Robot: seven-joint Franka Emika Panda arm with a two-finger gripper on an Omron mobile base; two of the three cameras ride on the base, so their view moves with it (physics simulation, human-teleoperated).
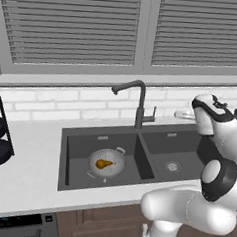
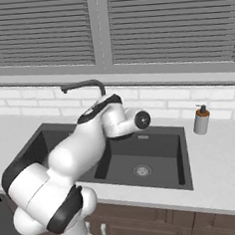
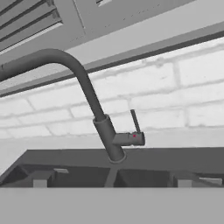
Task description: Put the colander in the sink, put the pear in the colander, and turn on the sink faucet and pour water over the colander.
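Already your colander (image 1: 106,164) sat in the sink's (image 1: 78,180) left basin, the pear (image 1: 104,164) lying in it, stem end toward the right. Your faucet (image 1: 139,103) stood upright, spout pointing left over that basin. Your gripper's jaws were spread wide, holding nothing.

No readable text, label or number appears anywhere.

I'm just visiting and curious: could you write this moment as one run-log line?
colander: in left basin of sink | pear: inside colander | sink faucet: spout over left basin, no water seen | gripper: open, facing faucet
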